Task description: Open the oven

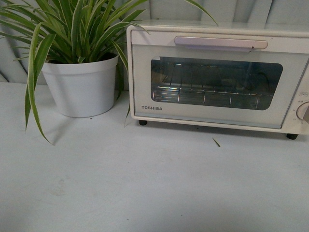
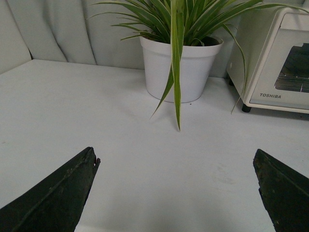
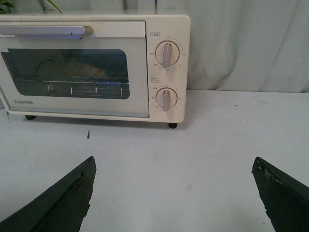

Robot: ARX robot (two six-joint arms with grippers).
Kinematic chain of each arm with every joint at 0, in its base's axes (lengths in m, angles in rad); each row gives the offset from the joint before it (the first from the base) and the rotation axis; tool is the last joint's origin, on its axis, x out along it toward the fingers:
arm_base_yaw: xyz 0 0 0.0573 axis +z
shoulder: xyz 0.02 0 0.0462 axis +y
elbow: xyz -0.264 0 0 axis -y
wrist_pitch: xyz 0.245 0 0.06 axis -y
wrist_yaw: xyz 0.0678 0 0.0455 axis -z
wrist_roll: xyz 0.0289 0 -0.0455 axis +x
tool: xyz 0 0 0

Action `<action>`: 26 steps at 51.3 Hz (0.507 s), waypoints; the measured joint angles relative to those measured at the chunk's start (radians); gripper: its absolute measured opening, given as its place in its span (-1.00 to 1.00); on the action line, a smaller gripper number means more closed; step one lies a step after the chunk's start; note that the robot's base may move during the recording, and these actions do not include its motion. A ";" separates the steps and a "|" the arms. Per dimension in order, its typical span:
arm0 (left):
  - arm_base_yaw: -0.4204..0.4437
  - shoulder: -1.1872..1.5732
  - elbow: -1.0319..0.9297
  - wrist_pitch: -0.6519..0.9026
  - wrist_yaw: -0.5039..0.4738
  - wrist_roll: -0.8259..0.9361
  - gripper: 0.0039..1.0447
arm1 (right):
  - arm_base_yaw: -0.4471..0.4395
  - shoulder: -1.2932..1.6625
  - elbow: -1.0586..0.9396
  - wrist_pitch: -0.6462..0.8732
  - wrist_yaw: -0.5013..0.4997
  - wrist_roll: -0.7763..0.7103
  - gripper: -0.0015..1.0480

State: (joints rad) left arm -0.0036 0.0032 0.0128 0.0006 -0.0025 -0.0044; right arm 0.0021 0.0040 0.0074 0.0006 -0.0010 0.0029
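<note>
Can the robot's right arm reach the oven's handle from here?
Probably yes. The right gripper is open and faces the oven; nothing big stands on the table between it and the handle.

The pale table (image 1: pixel 120 193) carries the oven (image 1: pixel 217 113) beside a white plant pot (image 1: pixel 82 89) — a small green sliver (image 1: pixel 216 142) lies before it.

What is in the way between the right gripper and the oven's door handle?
Nothing visible. Only bare table lies between the open right gripper and the handle of the oven. The potted plant stands beside the oven, away from that path.
</note>
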 joint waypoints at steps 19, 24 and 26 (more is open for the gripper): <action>0.000 0.000 0.000 0.000 0.000 0.000 0.88 | 0.000 0.000 0.000 0.000 0.000 0.000 0.82; 0.000 0.000 0.000 0.000 0.000 0.000 0.88 | 0.000 0.000 0.000 0.000 0.000 0.000 0.82; 0.000 0.000 0.000 0.000 0.000 0.000 0.88 | 0.000 0.000 0.000 0.000 0.000 0.000 0.82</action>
State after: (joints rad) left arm -0.0036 0.0032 0.0128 0.0006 -0.0025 -0.0044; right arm 0.0025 0.0040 0.0074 0.0006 -0.0013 0.0032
